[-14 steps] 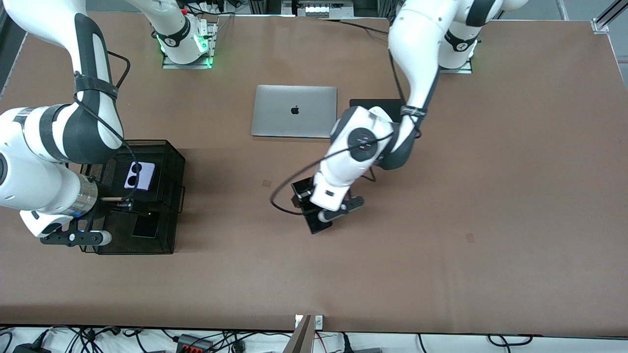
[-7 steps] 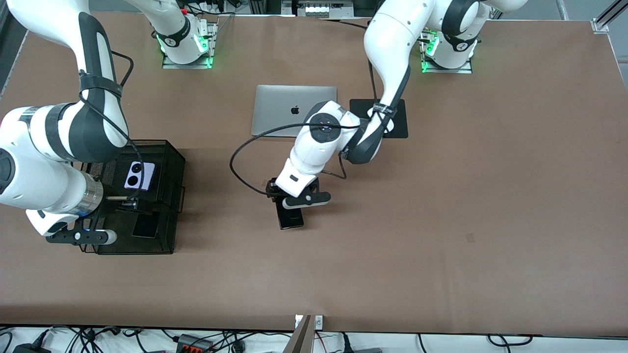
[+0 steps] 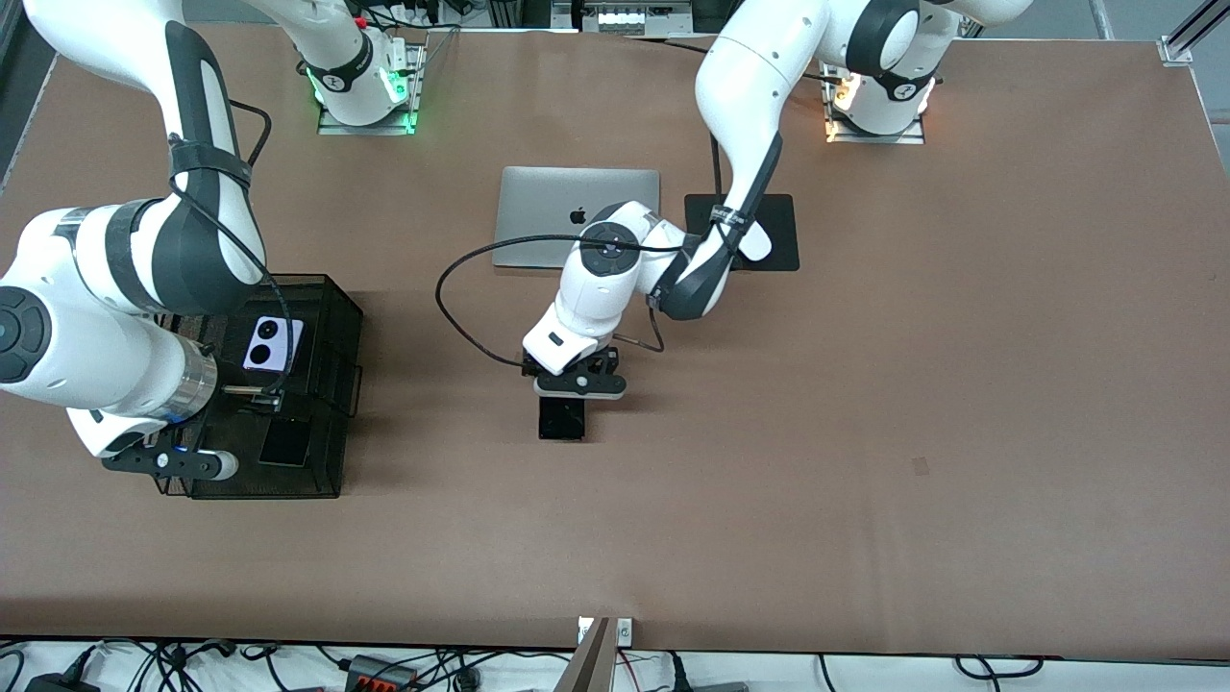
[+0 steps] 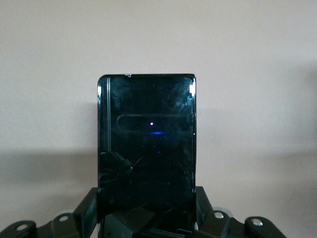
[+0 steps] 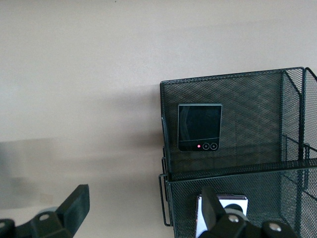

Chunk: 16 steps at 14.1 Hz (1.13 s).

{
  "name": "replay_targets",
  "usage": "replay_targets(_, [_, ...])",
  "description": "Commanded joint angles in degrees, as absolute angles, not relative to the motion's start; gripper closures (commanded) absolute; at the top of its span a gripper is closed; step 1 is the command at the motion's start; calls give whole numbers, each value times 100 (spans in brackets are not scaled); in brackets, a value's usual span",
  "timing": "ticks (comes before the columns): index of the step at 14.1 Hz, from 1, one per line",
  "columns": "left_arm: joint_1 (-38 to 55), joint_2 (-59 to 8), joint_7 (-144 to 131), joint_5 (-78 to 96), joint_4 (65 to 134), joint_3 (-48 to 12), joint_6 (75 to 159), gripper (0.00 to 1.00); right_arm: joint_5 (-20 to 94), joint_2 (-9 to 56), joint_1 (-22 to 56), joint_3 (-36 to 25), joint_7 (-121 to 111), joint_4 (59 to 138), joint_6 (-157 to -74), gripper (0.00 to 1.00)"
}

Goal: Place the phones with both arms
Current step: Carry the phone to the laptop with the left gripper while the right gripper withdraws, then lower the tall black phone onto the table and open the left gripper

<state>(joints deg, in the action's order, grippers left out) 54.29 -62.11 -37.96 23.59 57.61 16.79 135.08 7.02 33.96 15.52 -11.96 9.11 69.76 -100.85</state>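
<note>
From the front view, my left gripper [image 3: 579, 384] is clamped on the longer black slab phone [image 3: 562, 419] over the bare middle of the brown table [image 3: 865, 384]; the phone's long axis runs toward the front camera, its free end pointing that way. My right gripper [image 3: 173, 463] hangs with its fingers spread wide and holding nothing, over the near edge of the black wire-mesh basket [image 3: 351, 317] at the right arm's end of the table. In that basket the pale-lilac flip phone [image 3: 273, 344] lies in the compartment farther from the camera, its two round black lenses up, and the black flip phone [image 3: 285, 443] lies in the nearer one. A closed silver laptop [image 3: 538, 216] and a black mat [image 3: 783, 231] sit nearer the bases. In the left wrist view the slab phone [image 4: 146, 153] is glossy, smudged glass with rounded corners — my dark fingers [image 4: 86, 210] press its two long edges. In the right wrist view my fingers [image 5: 74, 203] stand wide apart; the black flip phone [image 5: 199, 127] lies flat, squarish, on the fine mesh — the lilac one [image 5: 237, 206] is partly hidden.
</note>
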Motion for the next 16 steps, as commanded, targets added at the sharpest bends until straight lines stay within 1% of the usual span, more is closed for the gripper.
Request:
replay_targets(1, [5528, -6389, -3779, 2250, 5528, 1846, 13526, 49, 738, 3305, 1626, -1187, 984, 7040, -10019, 0])
replay_targets(6, [5590, -6504, -3744, 2102, 5528, 1942, 13562, 48, 738, 3322, 1608, -1195, 976, 7040, -10046, 0])
replay_targets(7, [5599, -6504, -3779, 1927, 5528, 1942, 13562, 44, 738, 3322, 1617, -1195, 976, 7040, -10046, 0])
replay_targets(10, [5607, -6565, -3858, 1872, 5537, 1951, 13562, 14, 747, 3375, 1626, -1187, 958, 7058, -10046, 0])
replay_targets(11, [5634, -6565, -3954, 1785, 5537, 1942, 13562, 9, 756, 3375, 1635, -1187, 958, 7066, -10046, 0])
replay_targets(12, [5660, -6565, -4025, 1688, 5537, 1942, 13562, 0, 756, 3375, 1652, -1187, 958, 7084, -10037, 0])
replay_targets(16, [5608, -6469, -4043, 1644, 5572, 1925, 13553, 0, 756, 3401, 1687, -1187, 958, 7110, -10028, 0])
